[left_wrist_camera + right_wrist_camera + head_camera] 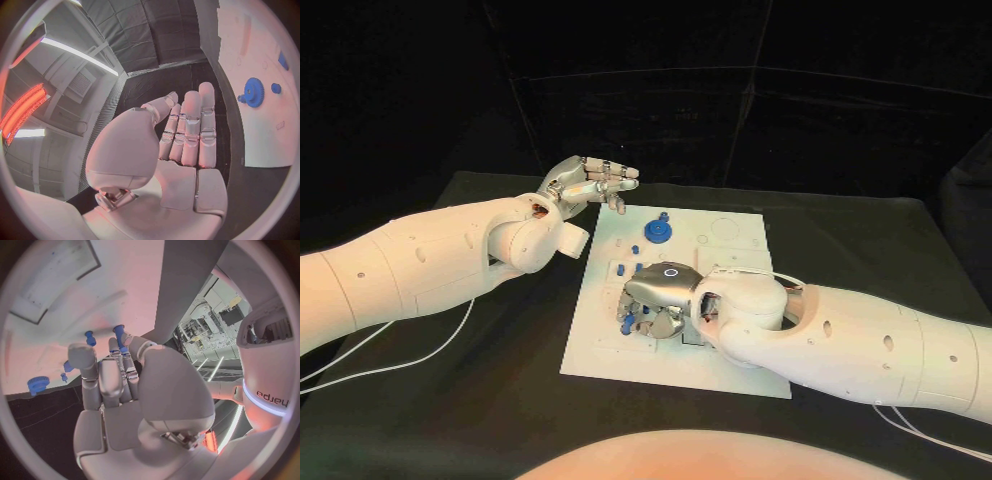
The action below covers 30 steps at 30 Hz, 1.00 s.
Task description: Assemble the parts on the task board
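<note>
Now we hover our right hand (pixel 661 292) over the board (pixel 733 375), fingers curled by small blue parts (pixel 629 320); whether it holds one, we can't tell. Left hand (pixel 589 183) waits off-board, fingers straight, empty. Gear (pixel 658 233) sits near the board's far edge. Next: probably seat a peg. Wrist reads "harpa".
</note>
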Tool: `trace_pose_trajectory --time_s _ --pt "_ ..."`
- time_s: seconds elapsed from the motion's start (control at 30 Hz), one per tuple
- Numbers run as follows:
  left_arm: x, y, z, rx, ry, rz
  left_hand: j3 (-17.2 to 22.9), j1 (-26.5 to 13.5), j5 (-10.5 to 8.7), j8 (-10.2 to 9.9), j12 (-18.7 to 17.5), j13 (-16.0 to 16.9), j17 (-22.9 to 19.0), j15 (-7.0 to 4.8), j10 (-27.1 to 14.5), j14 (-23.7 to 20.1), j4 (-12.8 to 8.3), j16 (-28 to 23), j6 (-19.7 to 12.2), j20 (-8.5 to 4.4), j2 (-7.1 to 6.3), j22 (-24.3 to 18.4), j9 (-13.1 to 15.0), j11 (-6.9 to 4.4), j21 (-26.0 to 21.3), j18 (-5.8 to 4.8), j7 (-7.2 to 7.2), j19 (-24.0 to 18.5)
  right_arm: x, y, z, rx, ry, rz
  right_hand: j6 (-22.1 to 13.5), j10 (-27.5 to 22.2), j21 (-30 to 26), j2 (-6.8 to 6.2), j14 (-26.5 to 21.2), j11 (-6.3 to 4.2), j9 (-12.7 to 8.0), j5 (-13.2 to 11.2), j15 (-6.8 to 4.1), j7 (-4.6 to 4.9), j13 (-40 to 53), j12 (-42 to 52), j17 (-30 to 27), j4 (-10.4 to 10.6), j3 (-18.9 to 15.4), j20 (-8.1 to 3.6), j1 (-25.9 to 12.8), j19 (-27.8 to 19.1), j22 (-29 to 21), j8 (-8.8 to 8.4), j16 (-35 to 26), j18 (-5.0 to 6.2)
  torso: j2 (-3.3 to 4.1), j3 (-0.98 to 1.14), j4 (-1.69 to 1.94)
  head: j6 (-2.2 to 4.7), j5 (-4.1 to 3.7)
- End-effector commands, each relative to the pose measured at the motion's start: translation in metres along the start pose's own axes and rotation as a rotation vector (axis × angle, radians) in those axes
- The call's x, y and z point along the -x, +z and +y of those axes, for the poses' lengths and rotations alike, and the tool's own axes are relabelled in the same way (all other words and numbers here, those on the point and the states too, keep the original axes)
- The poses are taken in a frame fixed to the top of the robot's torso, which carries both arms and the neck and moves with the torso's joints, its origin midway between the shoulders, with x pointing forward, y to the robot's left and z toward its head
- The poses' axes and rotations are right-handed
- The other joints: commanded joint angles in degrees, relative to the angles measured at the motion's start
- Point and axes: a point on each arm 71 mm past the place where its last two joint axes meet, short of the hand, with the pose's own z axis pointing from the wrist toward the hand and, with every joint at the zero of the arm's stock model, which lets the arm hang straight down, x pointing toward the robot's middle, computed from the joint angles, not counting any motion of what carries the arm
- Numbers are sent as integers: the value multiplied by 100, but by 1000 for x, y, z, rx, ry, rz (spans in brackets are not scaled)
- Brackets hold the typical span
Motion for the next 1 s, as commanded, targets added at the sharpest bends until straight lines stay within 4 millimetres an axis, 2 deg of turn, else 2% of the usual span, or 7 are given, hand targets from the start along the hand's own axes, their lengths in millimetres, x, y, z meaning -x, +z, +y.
trace_pose_trajectory --time_s 0.03,0.13,0.23,0.43,0.7,0.9,1.0 --pt "-1 0 -2 -8 -6 9 -18 0 33 35 21 -6 -6 14 -10 -39 -2 -19 -6 15 54 -7 1 24 -40 71 18 -29 -3 1 2 -10 -51 25 14 39 17 -17 117 10 2 20 -27 13 1 -37 -9 -14 34 0 -67 -19 -2 -31 18 -60 0 1 2 1 0" --pt "-1 0 -2 -8 -6 9 -18 0 33 35 21 -6 -6 14 -10 -39 -2 -19 -6 15 54 -7 1 24 -40 71 18 -29 -3 2 3 -8 -63 14 -49 -2 17 -63 117 28 -9 48 -13 32 -5 -87 -4 -15 23 8 -135 -30 -4 -67 25 -61 -1 1 4 1 -1" --pt "0 0 -1 -7 -6 8 -18 0 33 35 21 -6 -6 14 -10 -39 -2 -19 -6 15 54 -7 1 24 -40 71 18 -29 -2 3 4 -2 -68 -5 -171 -69 29 -150 120 59 -18 264 14 65 -3 -151 20 -9 -9 27 -245 -34 13 -97 48 -65 -1 2 5 11 -6" --pt "1 0 -1 -6 -5 6 -18 0 33 35 21 -6 -6 14 -10 -39 -2 -19 -6 15 54 -7 1 24 -40 71 18 -29 0 3 7 15 -56 -38 -709 -633 -111 -457 84 180 -30 385 109 121 -8 -308 -51 101 -417 103 -623 -164 -224 -111 27 -26 -2 4 0 37 -17" --pt "1 0 -1 -3 -6 7 -18 0 33 35 21 -6 -6 14 -10 -39 -2 -19 -6 15 54 -7 1 24 -40 71 18 -29 5 0 6 22 -32 -102 -1022 -1017 -246 -393 27 192 -19 485 121 118 3 -229 -204 104 -908 123 -636 -249 -438 -103 -49 8 1 6 -5 48 -29" --pt "2 0 -1 -1 -6 7 -18 0 33 35 21 -6 -6 14 -10 -39 -2 -19 -6 15 54 -7 1 24 -40 71 18 -29 11 -11 1 18 -2 -195 -1605 -1447 -498 -286 -82 208 -33 531 137 116 15 -134 -515 142 -1464 136 -549 -385 -827 -116 -236 65 -2 8 -10 84 -56" --pt "2 -1 -1 1 -6 7 -18 0 33 35 21 -6 -6 14 -10 -39 -2 -19 -6 15 54 -7 1 24 -40 71 18 -29 13 -24 -7 -5 43 -223 -1464 -1442 -531 -247 -85 203 -12 555 137 127 28 -19 -543 186 -1653 136 -524 -384 -864 -90 -247 69 -10 2 -13 100 -94"
